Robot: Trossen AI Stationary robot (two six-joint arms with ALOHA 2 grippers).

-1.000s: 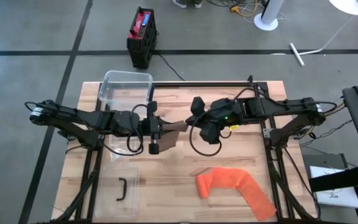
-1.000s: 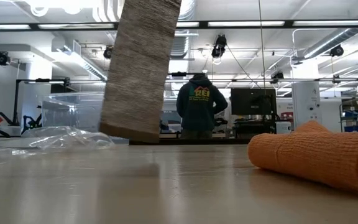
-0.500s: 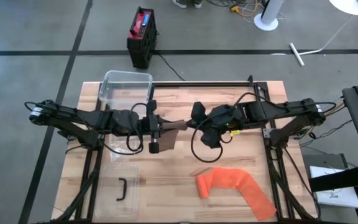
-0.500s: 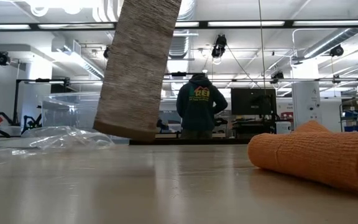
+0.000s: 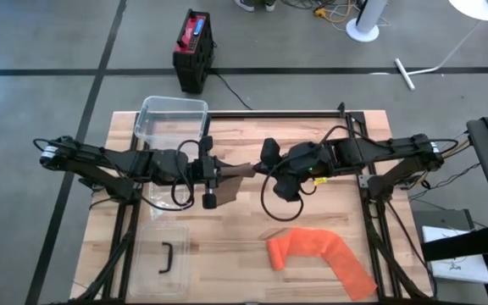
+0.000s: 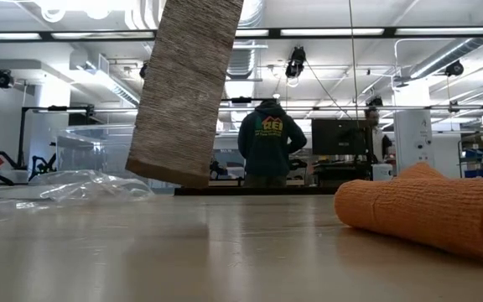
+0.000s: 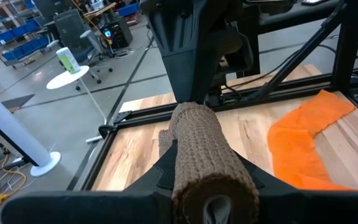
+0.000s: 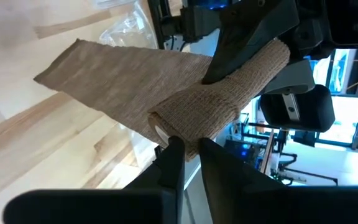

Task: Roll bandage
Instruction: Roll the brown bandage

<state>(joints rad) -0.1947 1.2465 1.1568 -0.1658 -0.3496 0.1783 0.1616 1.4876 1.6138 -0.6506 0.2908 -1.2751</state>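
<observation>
Now the brown bandage (image 5: 237,172) hangs mid-bench between both arms, soft and floppy, its loose tail (image 6: 187,92) dangling. The left gripper (image 7: 207,186) pinches one end of the roll, the right gripper (image 8: 188,155) clamps the other. Best held by the firm core.

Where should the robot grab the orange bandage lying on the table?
Probably take the orange bandage by its thicker, bunched end nearer the table's middle, coming straight down from above. That end looks raised, so fingers could close around it. The tail toward the front right corner lies flat and thin.
</observation>
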